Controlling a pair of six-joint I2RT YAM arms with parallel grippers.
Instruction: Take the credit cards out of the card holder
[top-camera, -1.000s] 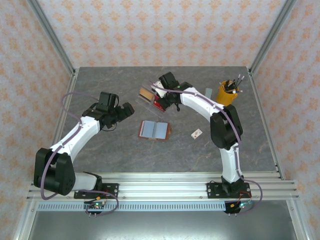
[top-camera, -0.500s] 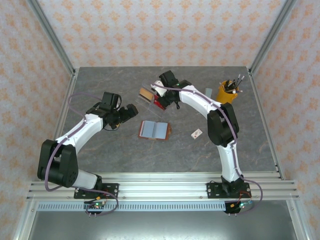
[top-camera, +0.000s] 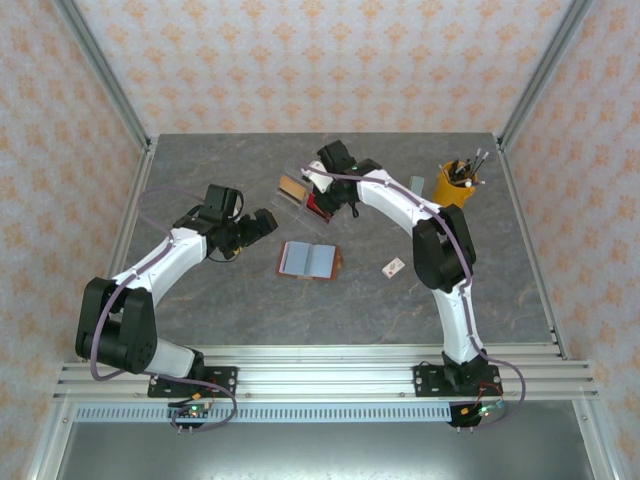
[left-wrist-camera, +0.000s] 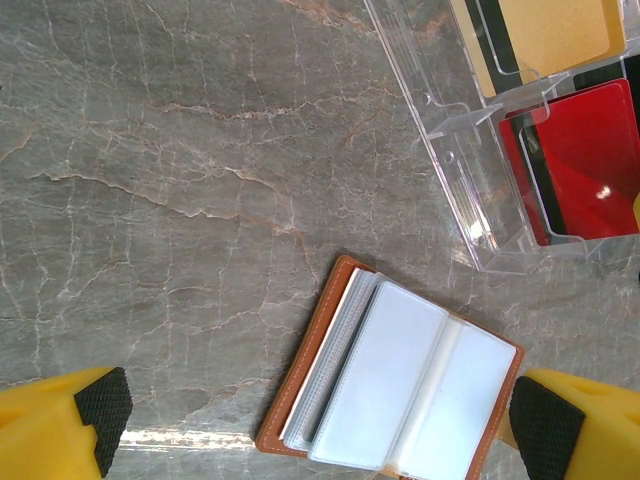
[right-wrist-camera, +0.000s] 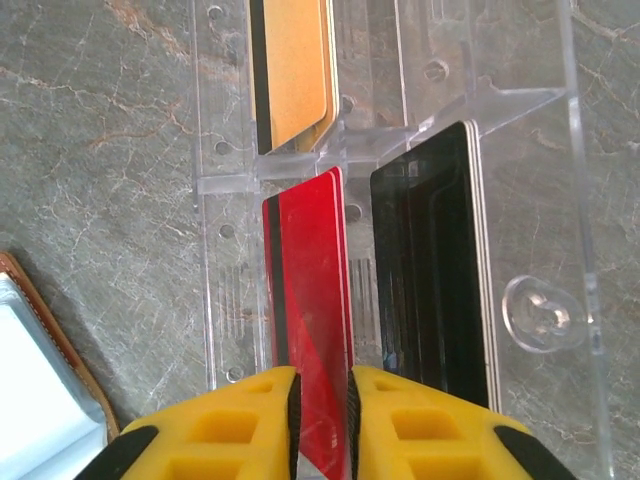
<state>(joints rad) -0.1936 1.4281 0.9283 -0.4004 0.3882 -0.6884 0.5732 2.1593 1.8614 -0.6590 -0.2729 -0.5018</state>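
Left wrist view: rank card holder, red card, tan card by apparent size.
1. card holder, clearly the largest
2. red card
3. tan card
The frame edge crops both cards. Red shows slightly more area, so the order of 2 and 3 is unsure.

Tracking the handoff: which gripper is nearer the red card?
Right. The right gripper straddles the red card at the clear tray; the left gripper hangs open near the card holder.
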